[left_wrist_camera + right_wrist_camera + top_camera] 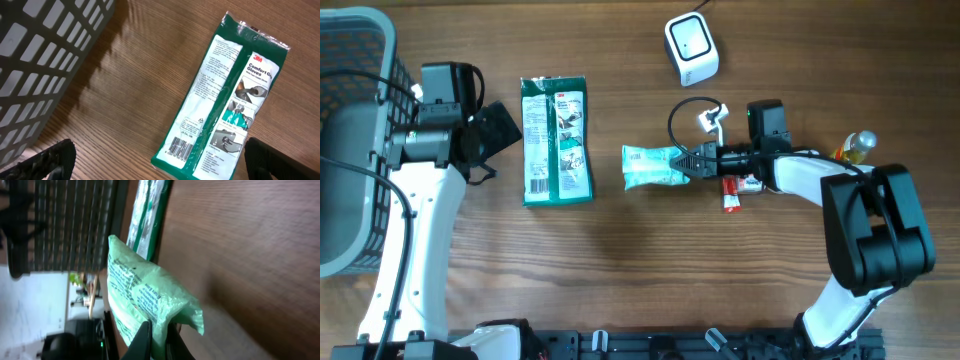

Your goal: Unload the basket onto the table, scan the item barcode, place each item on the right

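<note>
My right pincer [684,160] is clamped narrow on one end of the pale green crinkly plastic packet [653,167]. Through the right wrist camera I see both fingertips [145,339] pinching its sealed edge, and the printed pouch stands out ahead of them over the brown wood-grain table [620,260]. I cannot tell whether it is clear of the wood. The white rounded barcode scanner [691,47] sits well apart, off to one side of this pincer. A small red tube [731,192] lies just beside its wrist.

My left pincer [492,132] stands wide and grips nothing. The flat dark green glove pack [556,140] lies on the wood just ahead of it, and the grey slatted plastic basket [386,45] is behind it. Beyond the table's edge the room is a bright blur.
</note>
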Available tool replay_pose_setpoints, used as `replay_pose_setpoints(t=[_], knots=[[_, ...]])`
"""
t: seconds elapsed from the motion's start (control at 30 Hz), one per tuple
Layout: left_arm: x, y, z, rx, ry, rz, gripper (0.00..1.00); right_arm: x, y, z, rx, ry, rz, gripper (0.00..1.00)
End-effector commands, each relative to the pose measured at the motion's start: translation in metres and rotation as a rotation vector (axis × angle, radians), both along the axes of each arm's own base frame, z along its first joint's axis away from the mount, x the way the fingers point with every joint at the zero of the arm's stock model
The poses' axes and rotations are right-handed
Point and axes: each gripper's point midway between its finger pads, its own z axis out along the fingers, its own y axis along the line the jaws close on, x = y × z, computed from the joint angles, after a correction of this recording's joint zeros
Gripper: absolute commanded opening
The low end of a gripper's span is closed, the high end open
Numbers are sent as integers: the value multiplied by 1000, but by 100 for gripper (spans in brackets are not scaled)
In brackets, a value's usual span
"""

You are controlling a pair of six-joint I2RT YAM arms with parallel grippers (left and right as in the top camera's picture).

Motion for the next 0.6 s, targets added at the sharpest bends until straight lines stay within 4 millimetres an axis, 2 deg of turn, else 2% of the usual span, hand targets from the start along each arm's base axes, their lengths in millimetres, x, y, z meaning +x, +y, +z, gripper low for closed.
replay_pose_setpoints(t=[0.0, 0.1, 0.2, 0.4, 0.47, 0.57], knots=[[1, -2, 0, 2, 2, -12, 100, -12, 5, 42, 72, -203, 112, 4], [1, -2, 0, 2, 2, -13, 100, -15, 4, 61, 67, -262, 118, 4], [1, -2, 0, 2, 2, -12, 100, -16, 0, 70, 23, -296, 100, 4], [1, -2, 0, 2, 2, -12, 100, -20, -22, 73, -204, -383, 43, 4], [1, -2, 0, 2, 2, -12, 100, -26, -32, 81, -283, -441, 38, 4], [1, -2, 0, 2, 2, -13, 100, -31, -35, 91, -304, -468, 30, 4]])
